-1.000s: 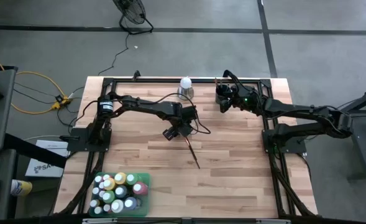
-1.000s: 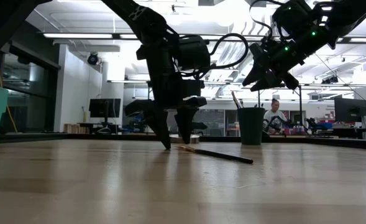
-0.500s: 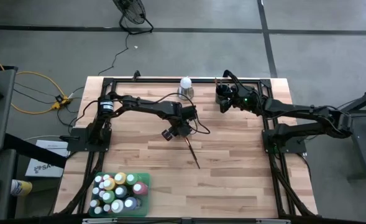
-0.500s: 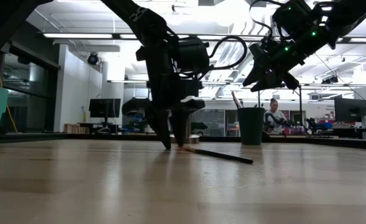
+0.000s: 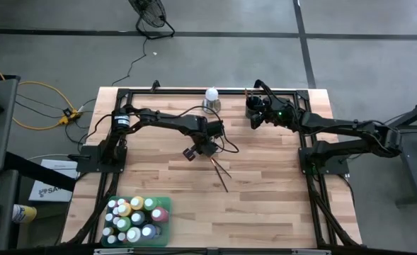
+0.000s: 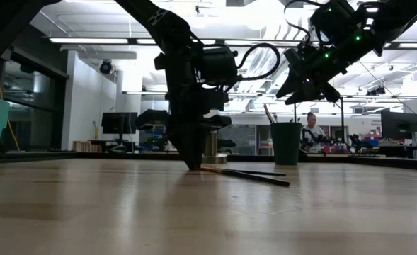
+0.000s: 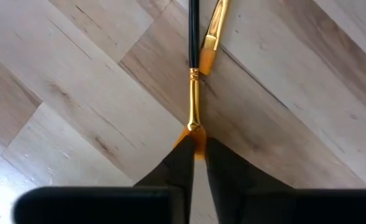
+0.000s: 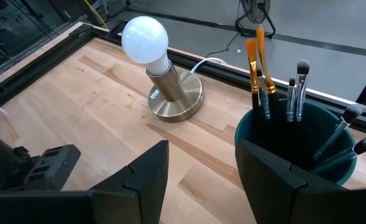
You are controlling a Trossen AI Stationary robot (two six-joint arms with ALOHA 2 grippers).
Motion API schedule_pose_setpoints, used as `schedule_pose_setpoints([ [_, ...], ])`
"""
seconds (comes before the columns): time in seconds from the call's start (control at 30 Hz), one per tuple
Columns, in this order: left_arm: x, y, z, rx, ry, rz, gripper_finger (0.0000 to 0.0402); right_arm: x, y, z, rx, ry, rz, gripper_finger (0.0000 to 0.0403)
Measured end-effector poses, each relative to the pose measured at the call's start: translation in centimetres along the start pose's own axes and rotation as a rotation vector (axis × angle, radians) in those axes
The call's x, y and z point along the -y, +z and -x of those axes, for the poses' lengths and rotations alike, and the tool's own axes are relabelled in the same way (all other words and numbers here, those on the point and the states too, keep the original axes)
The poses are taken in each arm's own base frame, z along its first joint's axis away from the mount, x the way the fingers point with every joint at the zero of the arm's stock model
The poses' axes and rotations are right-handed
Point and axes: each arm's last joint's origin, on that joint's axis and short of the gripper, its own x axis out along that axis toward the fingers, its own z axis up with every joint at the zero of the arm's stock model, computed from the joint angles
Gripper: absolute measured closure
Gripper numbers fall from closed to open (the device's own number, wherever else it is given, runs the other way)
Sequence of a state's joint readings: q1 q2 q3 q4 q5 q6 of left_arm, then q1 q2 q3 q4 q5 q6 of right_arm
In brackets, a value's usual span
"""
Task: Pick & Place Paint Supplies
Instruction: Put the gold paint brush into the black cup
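Two thin brushes (image 5: pixel 219 176) lie side by side on the wooden table near its middle. One has a black handle (image 7: pixel 192 25), a gold ferrule and an orange bristle tip; the second brush (image 7: pixel 212 34) lies just beside it. My left gripper (image 7: pixel 198 142) points steeply down at the table and is shut on the first brush. My right gripper (image 8: pixel 201 168) hovers open at the far right, just short of a dark green cup (image 8: pixel 294 146) holding several brushes. A green tray (image 5: pixel 163 202) of paint bottles stands at the near left. My left gripper pinches the black-handled brush's orange bristle end (image 7: pixel 196 129) between its two fingertips (image 7: pixel 181 152). The fingers come from above, slanting down, in line with the brush's length. The brush lies flat on the table, its handle (image 6: pixel 265 179) stretching away from the fingers.
A white bulb on a round metal base (image 5: pixel 211 99) stands at the far edge, between the arms. A black frame (image 5: pixel 194 91) runs along the table's far side. A person sits in the room beyond the table (image 6: pixel 311 134).
My left gripper has stayed over the brush's tip and shut its fingers on it, tipping a little steeper. In the low view the two brushes, which showed as one line, now lie slightly apart.
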State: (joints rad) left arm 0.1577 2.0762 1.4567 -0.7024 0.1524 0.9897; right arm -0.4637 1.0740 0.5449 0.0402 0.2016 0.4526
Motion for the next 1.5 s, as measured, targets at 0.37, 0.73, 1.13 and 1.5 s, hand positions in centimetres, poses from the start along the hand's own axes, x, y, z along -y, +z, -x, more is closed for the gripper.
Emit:
schedule_pose_setpoints([
  [0.37, 0.1, 0.1, 0.0, 0.035, -0.028, 0.073, 0.04, 0.0, 0.0, 0.0, -0.001, 0.001, 0.0, 0.0222],
  [0.73, -0.9, 1.2, 1.8, 0.007, -0.026, 0.153, 0.0401, -0.2, -0.1, 0.0, -0.036, 0.072, 0.0, 0.0222],
  [1.13, -2.2, 2.4, 5.9, -0.084, 0.031, 0.145, 0.0401, -0.7, -0.2, 0.3, -0.108, 0.228, -0.077, 0.0222],
  [1.5, -2.8, 5.6, 11.1, -0.192, 0.221, -0.036, 0.0401, -0.4, 0.0, 0.5, -0.302, 0.508, -0.244, 0.0222],
])
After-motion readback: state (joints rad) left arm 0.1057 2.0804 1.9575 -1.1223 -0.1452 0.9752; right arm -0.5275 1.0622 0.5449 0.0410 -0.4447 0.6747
